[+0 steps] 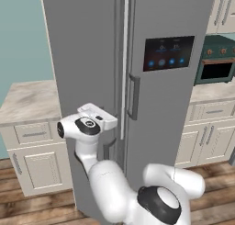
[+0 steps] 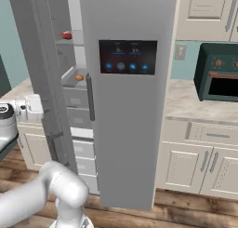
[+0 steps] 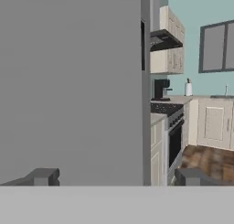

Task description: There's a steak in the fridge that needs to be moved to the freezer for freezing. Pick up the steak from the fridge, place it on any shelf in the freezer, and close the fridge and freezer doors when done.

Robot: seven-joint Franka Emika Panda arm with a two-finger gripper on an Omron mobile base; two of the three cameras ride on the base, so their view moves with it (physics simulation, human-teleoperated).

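The plain grey freezer door stands partly ajar, and through the gap I see shelves and grey box bins. A small red steak lies on an upper shelf inside the freezer, with a round orange item on a lower one. Beside it, the fridge door with its dark blue-lit panel is shut. My gripper is at the outer face of the freezer door, above its lower handle. Its fingertips are spread wide, open, with nothing between them.
Beige counters and cabinets flank the appliance on both sides. A dark green oven box sits on the right counter. In the hand view a stove and a coffee machine lie beyond the door's edge, over wood floor.
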